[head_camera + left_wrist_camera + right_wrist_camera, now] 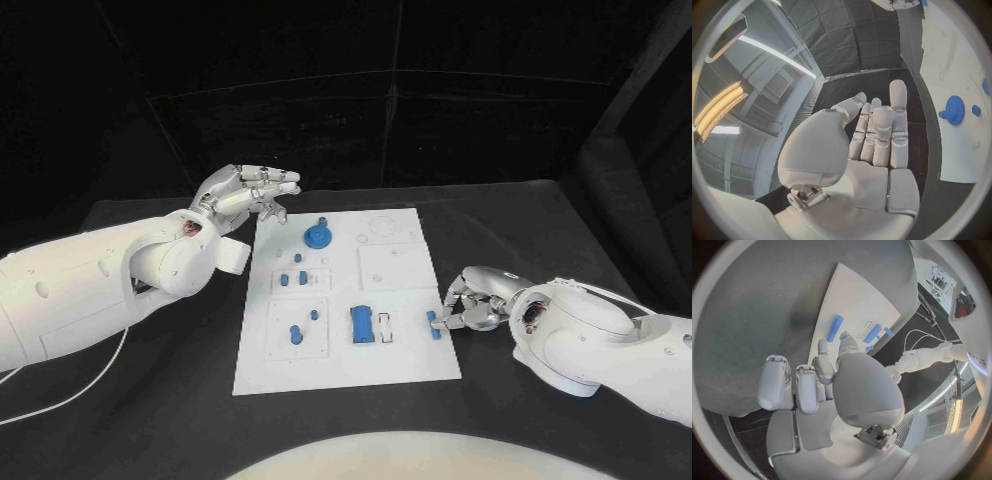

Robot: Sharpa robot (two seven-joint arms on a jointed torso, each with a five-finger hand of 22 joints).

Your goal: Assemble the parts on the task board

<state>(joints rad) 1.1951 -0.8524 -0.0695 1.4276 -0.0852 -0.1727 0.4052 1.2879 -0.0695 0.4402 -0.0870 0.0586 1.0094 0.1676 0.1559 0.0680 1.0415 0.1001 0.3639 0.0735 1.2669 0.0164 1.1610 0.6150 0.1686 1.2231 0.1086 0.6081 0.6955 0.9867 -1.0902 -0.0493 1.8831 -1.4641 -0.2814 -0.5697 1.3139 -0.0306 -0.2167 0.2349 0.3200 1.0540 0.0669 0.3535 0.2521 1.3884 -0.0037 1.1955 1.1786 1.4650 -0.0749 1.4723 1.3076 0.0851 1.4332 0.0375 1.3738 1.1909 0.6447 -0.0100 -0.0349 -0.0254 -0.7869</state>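
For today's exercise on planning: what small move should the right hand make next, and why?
Probably close its fingers on the small blue part at the task board's right edge. The right hand sits beside it, fingertips near it, but a grip isn't clear. The left hand hovers open, away.

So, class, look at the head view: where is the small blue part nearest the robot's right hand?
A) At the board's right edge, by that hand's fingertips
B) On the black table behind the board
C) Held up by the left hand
A: the small blue part sits at the right edge of the task board, right at the fingertips of the right hand.
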